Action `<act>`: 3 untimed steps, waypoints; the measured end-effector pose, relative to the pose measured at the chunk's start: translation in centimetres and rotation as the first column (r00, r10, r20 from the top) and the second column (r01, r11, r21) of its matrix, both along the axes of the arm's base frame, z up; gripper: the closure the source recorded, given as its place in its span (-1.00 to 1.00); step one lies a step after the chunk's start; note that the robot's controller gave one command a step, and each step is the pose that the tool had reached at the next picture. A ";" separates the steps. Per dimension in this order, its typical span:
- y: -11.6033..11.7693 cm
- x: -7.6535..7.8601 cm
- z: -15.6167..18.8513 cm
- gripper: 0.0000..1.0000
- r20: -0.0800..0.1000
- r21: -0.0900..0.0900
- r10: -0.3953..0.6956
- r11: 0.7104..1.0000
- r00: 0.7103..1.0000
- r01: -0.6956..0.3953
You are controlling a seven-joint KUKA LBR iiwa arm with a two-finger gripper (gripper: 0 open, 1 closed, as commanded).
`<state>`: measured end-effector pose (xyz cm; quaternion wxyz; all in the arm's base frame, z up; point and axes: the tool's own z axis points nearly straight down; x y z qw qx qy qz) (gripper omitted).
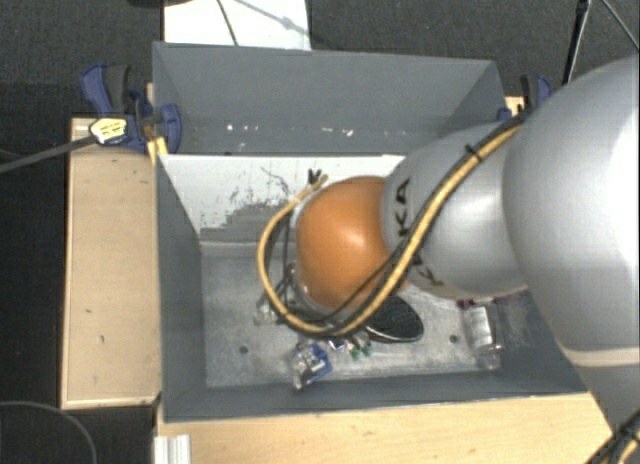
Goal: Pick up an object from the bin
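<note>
Several small things lie on the scuffed, speckled floor of the grey metal bin [180, 302], near its front wall: a blue-and-white piece [313, 364], a green bit [358, 349] just beside it, a flat black oval [402, 322] and, further right, a clear bottle-like thing [478, 334]. The silver arm [560, 212] reaches in from the right, its orange cover [335, 242] and looped yellow cable [270, 252] low above the blue-and-white piece and the oval; whether the gripper [285, 314] beneath is apart or together cannot be told. Dark flooring [40, 52] surrounds the bin, whose back wall carries pale scratches.
</note>
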<state>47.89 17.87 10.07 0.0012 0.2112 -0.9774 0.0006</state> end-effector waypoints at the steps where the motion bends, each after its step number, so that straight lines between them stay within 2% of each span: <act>1: -6.6 0.5 -0.1 -1.00 -0.002 0.000 0.392 0.920 0.920 -0.392; 2: -7.5 0.6 -2.8 -1.00 0.017 0.001 0.387 0.922 0.922 -0.387; 3: -6.3 0.2 -2.8 -1.00 0.017 -0.002 0.534 0.845 0.845 -0.534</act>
